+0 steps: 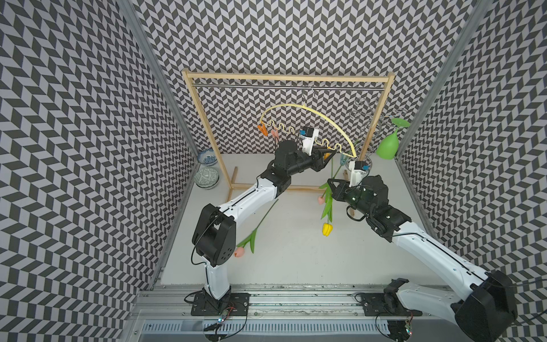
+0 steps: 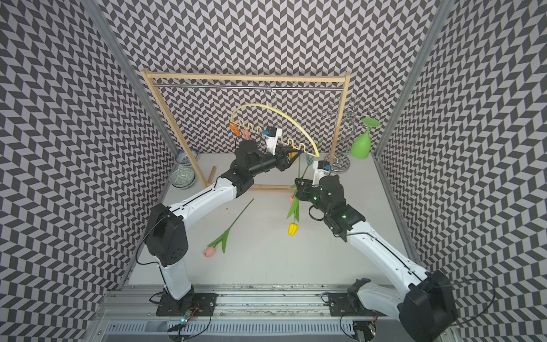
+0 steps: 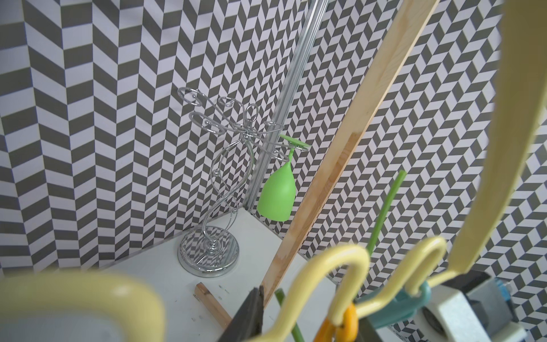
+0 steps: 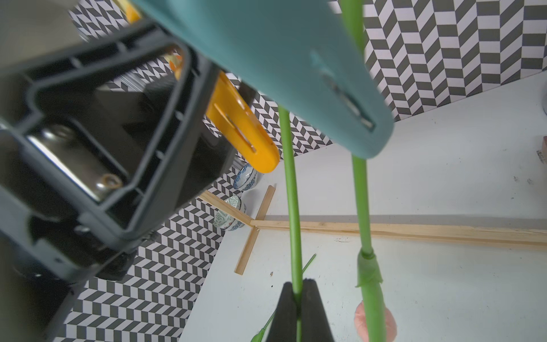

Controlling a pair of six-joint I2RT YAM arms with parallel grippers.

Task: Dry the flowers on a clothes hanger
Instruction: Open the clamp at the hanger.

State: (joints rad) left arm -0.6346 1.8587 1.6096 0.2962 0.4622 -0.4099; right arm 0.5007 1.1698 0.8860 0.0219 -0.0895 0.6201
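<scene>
We had the right claw (image 4: pixel 298 296) closed tight on the green stem (image 4: pixel 291 192) of the yellow tulip (image 1: pixel 327 229), gripping it partway along. The flower hung below the hanger (image 3: pixel 512 148), under the end of its wavy bar that carries the blue pin (image 4: pixel 296 59). Its long axis ran close to upright. The head pointed down toward the table (image 1: pixel 296 266), clear of it, and the bare end pointed up at the hanger. From the right claw the orange pin (image 4: pixel 245 130) lay up along the stem, and the stem's upper part passed just beside the pin's tip. We could not see the stem between the pin's halves.

The left claw (image 1: pixel 327 153) was at that orange pin, partly open, with the pin between its fingers as far as the top views showed. Whether it was squeezing the pin we could not tell. The left arm was plainly the nearer one to the pin, so we judged that opening it was that arm's work. The right arm would then have to nudge the stem sideways into the pin's mouth.

One pink tulip (image 4: pixel 374 322) hung head down from the blue pin, beside the yellow one. The other pink tulip (image 1: pixel 239 251) lay flat on the table, well away from the hanger, its head pointing away from it.
</scene>
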